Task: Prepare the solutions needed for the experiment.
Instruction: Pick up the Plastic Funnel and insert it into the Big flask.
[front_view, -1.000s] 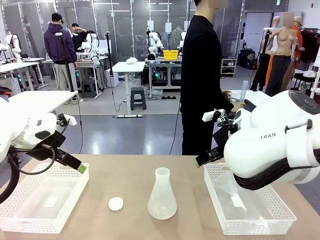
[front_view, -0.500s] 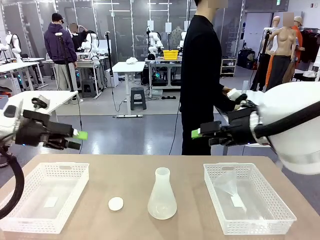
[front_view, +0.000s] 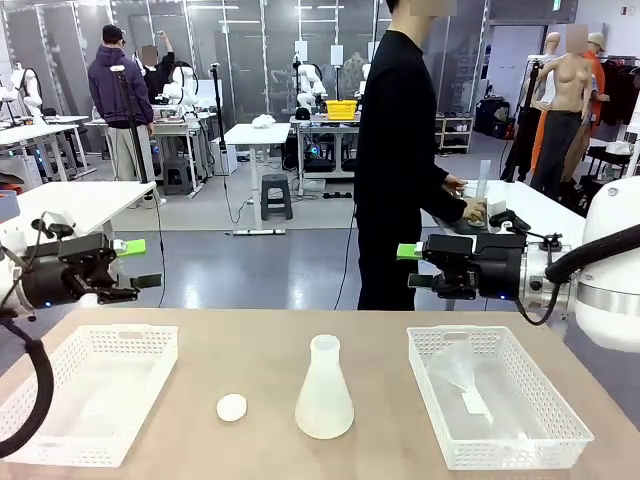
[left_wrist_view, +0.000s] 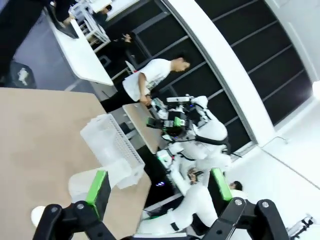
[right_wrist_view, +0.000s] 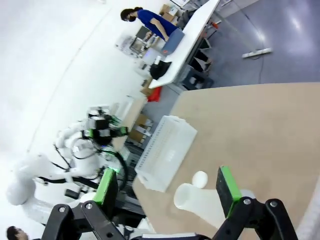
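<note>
Front view: the bench (front_view: 262, 338) carries two white baskets, left basket (front_view: 118, 331) and right basket (front_view: 462, 333), one flask (front_view: 323, 385) between them standing empty, and one cap (front_view: 231, 407). Left gripper (front_view: 141, 264) and right gripper (front_view: 410, 267) hover wide, empty.

Left hand (front_view: 140, 265): matt black fingers, green pads.
Right hand (front_view: 410, 266): matt black, green pads; glossy white arm shell (front_view: 615, 290) behind it.
Flask (front_view: 324, 390), below, between both hands: frosted translucent plastic.
Cap (front_view: 231, 407), nearer the left hand: matt white.
Basket under left hand (front_view: 150, 340): white plastic lattice.
Basket under right hand (front_view: 560, 420): white plastic lattice.
Tabletop (front_view: 270, 340): smooth, matt tan, wood-look.
</note>
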